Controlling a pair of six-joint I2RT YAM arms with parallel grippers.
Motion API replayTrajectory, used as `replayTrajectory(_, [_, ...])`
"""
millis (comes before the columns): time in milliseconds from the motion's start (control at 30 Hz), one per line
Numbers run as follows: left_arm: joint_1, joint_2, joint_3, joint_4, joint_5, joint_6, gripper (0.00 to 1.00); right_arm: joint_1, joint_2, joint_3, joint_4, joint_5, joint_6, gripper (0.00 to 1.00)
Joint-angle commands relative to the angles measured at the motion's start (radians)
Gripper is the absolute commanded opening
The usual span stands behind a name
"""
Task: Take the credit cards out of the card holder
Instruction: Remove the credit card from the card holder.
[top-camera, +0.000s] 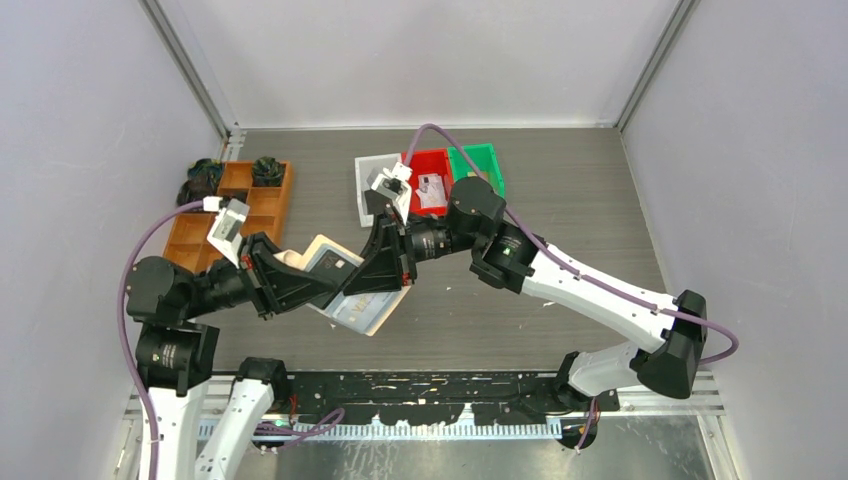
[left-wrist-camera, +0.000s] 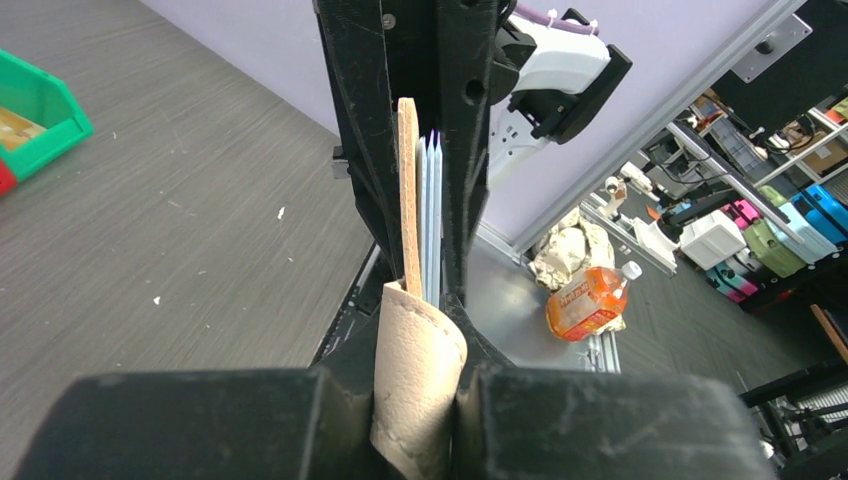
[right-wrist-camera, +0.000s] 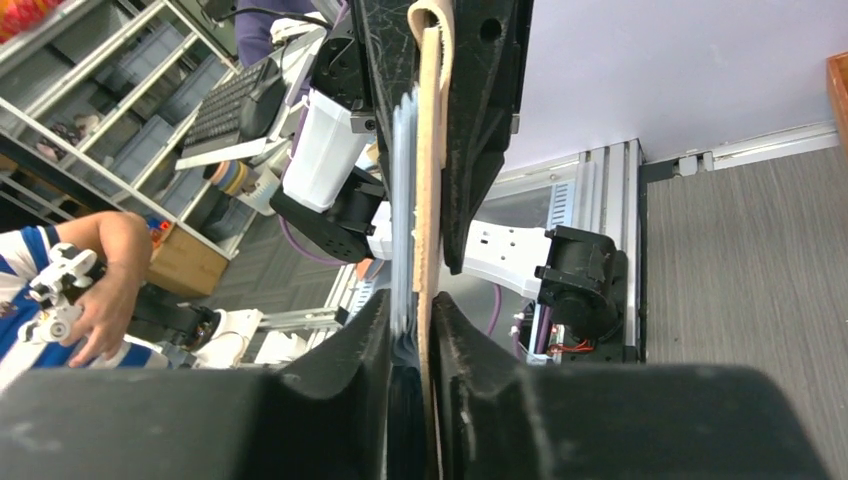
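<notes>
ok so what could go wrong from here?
1. The right hand pinches the leather of the card holder together with the cards, so pulling may drag everything, not slide cards out.
2. Both hands hold it above the table; if the left hand slips, it drops.

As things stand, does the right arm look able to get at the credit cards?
Probably yes: the left pincer holds the card holder up and the right pincer straddles the credit cards, though the tan flap sits between its fingers too.
</notes>
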Motion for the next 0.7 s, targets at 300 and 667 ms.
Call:
replayTrajectory(300, [0.002, -0.015, -0.03, 0.025, -0.038, -0.061, 0.49, 0.004, -0.012, 0.242, -0.439, 0.051, -0.117, 0.01])
replayTrajectory(667, [0.002, -0.028, -0.062, 0.134, -0.017, -0.182, 0.48, 0.004, 0.031, 0.339, -0.683, 0.051, -0.248, 0.01])
